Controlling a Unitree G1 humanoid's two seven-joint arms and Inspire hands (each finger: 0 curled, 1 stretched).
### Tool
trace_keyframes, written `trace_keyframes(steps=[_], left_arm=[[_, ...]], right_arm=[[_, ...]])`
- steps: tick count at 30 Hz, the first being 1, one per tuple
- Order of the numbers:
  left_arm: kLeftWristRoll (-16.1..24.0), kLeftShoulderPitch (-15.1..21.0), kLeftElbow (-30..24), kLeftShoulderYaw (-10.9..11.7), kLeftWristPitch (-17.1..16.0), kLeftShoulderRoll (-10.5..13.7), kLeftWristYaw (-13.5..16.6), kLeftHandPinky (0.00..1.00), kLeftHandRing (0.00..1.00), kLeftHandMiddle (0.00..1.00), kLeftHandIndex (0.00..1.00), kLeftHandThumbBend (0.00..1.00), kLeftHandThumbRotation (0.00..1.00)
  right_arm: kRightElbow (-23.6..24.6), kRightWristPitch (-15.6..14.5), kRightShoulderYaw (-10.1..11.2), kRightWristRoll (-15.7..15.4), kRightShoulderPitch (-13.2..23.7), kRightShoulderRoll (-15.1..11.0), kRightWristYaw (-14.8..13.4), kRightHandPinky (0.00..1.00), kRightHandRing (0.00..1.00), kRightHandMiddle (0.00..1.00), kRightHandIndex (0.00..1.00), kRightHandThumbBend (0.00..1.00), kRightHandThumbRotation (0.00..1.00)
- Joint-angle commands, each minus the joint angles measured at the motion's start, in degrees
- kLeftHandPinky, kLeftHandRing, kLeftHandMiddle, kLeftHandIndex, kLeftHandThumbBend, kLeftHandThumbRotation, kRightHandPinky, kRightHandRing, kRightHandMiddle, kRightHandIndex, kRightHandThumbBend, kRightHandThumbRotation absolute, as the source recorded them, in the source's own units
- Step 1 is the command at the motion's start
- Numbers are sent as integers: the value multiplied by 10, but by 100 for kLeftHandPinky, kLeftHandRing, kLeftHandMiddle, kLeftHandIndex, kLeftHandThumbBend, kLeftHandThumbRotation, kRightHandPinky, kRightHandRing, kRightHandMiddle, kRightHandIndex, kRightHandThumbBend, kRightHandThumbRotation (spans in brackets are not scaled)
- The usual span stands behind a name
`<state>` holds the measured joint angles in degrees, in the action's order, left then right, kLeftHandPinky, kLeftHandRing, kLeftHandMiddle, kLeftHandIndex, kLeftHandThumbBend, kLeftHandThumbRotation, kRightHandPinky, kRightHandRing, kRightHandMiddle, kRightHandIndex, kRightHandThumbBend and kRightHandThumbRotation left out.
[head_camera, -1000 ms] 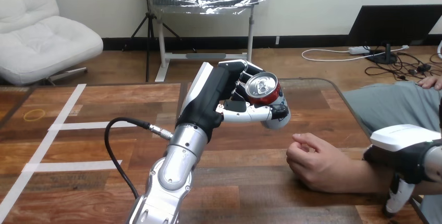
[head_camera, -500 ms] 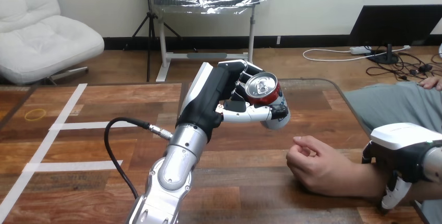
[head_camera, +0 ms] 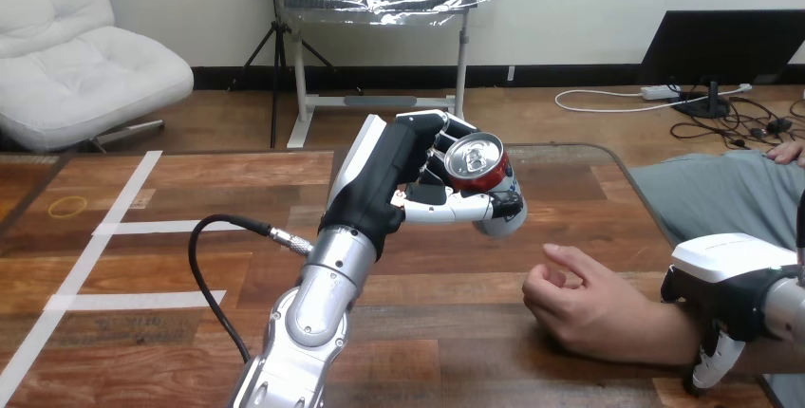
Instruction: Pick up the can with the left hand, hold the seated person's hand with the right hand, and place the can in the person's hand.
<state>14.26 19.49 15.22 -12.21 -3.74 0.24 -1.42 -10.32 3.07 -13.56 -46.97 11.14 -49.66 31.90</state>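
My left hand [head_camera: 408, 180] is raised above the middle of the table, shut on a red and silver can [head_camera: 484, 176]. The can is tilted, with its top facing me. The person's hand [head_camera: 579, 308] rests on the table below and to the right of the can. It is loosely curled, the thumb lifted a little, and apart from the can. My right hand [head_camera: 731, 289] comes in at the lower right and lies over the person's forearm, just behind the wrist.
White tape lines [head_camera: 142, 228] cross the wooden table [head_camera: 446, 332] at the left, with a yellow rubber band [head_camera: 68, 206] near the far left corner. The table's right edge runs beside the person's lap.
My right hand has slid a little left and down along the person's forearm. The person's thumb has lifted slightly. The can and left hand stay still.
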Motion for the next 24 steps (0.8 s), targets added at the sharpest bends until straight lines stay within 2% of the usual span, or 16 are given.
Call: trace_keyframes(steps=[1,7,24], left_arm=[[-8,22,-29,11,-9,3,0,37,40,44,49,62,0],[-6,21,-29,10,-8,3,2,37,40,44,49,62,0],[-5,23,-27,11,1,3,2,37,40,44,49,63,0]], right_arm=[[-2,2,-16,-4,16,2,3,22,30,41,51,73,0],[-6,-6,-22,-14,18,4,10,22,31,43,51,72,0],[-17,5,-22,-15,6,3,-24,16,25,36,39,71,0]])
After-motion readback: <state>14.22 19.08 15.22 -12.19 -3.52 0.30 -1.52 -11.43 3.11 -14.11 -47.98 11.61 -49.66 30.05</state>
